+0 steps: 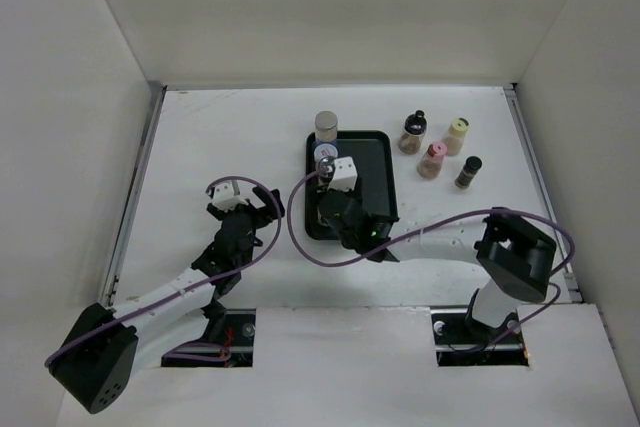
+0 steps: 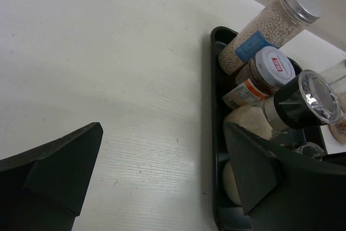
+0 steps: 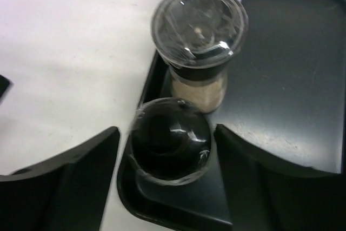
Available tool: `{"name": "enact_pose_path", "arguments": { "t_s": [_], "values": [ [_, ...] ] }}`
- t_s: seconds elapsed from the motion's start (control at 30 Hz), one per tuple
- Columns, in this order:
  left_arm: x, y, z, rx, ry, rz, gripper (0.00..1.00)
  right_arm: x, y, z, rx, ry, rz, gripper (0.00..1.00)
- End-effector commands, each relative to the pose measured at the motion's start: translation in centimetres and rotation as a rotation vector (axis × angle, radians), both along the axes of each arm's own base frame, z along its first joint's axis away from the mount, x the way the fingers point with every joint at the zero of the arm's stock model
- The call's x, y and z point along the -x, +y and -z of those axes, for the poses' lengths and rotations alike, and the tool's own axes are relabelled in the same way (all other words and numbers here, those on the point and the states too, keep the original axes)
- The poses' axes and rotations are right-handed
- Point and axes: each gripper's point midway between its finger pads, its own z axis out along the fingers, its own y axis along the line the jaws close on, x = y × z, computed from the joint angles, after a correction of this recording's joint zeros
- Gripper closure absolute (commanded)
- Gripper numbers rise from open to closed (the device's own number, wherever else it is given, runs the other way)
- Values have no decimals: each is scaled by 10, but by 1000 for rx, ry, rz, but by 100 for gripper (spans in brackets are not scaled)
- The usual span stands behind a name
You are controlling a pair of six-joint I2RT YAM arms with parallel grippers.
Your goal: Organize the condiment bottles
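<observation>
A black tray point(image 1: 375, 162) holds a tall grey-capped bottle point(image 1: 327, 125) of white beads, a white-capped jar point(image 1: 325, 154), a clear-capped grinder point(image 3: 199, 25) with beige contents and a black-domed bottle point(image 3: 170, 139) in the near-left corner. My right gripper point(image 3: 167, 160) is open, its fingers on either side of the black-domed bottle with small gaps. My left gripper point(image 2: 162, 166) is open and empty over bare table, just left of the tray edge point(image 2: 216, 79). In the top view the right gripper point(image 1: 332, 212) is over the tray and the left gripper point(image 1: 262, 209) is beside it.
On the table right of the tray stand a black-capped bottle point(image 1: 414, 132), a cream-yellow-capped one point(image 1: 457, 135), a pink-capped one point(image 1: 432, 160) and a small dark bottle point(image 1: 468, 172). White walls enclose the table on three sides.
</observation>
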Motion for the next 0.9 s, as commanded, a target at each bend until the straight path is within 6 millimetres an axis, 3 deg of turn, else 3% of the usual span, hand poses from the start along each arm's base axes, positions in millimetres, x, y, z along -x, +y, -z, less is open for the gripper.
{"name": "enact_pose_path", "arguments": {
  "t_s": [0.0, 0.1, 0.2, 0.3, 0.47, 0.57, 0.7, 0.87],
  "values": [
    [-3, -5, -12, 52, -39, 16, 0, -7, 22, -52, -149, -92, 10, 16],
    [-3, -6, -11, 54, -36, 15, 0, -1, 10, -69, -168, -109, 14, 6],
    [-4, -5, -11, 56, -34, 12, 0, 10, -13, -89, -203, -125, 12, 2],
    [-4, -7, -13, 63, -39, 16, 0, 2, -62, -100, -219, -141, 86, 2],
    [-3, -6, -14, 68, -44, 14, 0, -53, -159, -109, -201, -144, 307, 3],
    [-3, -7, -13, 66, -39, 16, 0, -93, -197, -121, -157, -136, 387, 3],
    [-3, -4, -16, 68, -49, 12, 0, -142, -217, -122, -78, -89, 409, 4],
    [0, 0, -14, 62, -43, 7, 0, -187, -236, -100, -8, 18, 435, 2]
  ]
}}
